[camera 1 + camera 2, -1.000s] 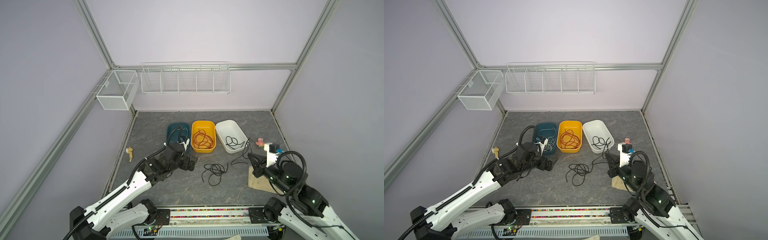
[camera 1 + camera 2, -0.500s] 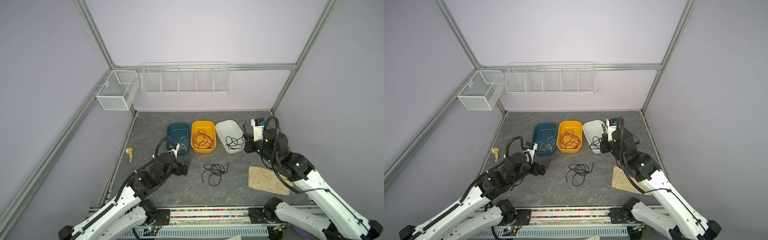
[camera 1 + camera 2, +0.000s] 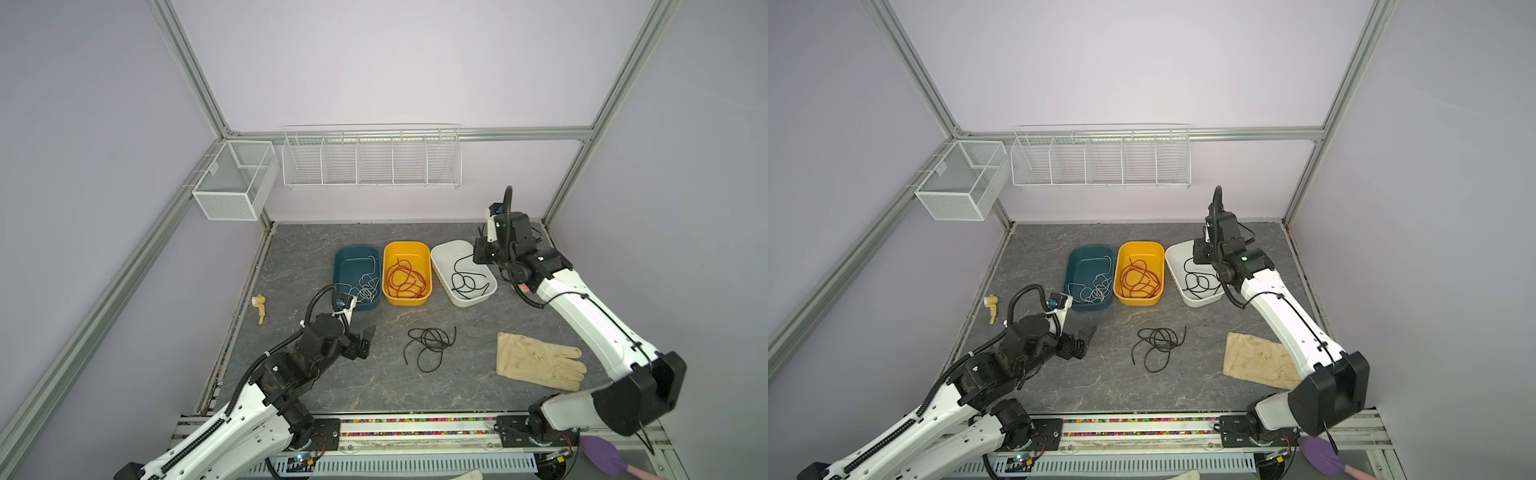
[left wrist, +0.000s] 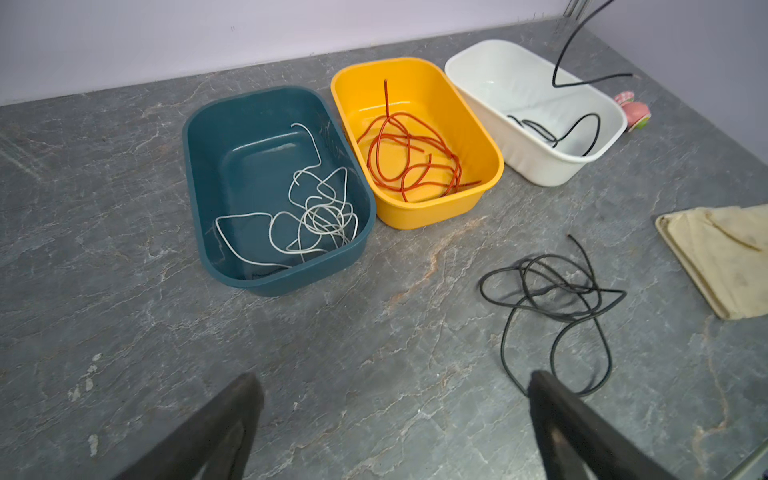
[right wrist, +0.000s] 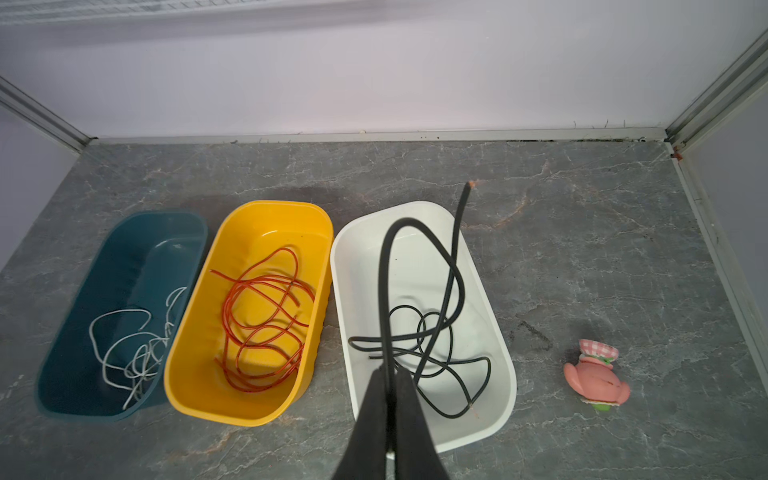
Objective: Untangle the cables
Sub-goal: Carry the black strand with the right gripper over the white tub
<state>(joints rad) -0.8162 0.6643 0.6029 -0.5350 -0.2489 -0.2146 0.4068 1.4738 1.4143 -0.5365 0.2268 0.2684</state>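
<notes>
The right gripper (image 5: 386, 376) pinches a black cable (image 5: 384, 291) tight over the white tub (image 5: 482, 307). I think it is putting it in, so next the jaws must let go. The left gripper (image 4: 392, 376) is wide open and holds nothing. A loose black pile (image 3: 430, 338) lies on the table at its 3 o'clock. From the yellow tub (image 4: 419, 87) with red-orange cables (image 4: 407, 162), the blue tub (image 4: 232, 137) with white cables (image 4: 320, 216) sits at 9 o'clock, the white tub at 3.
</notes>
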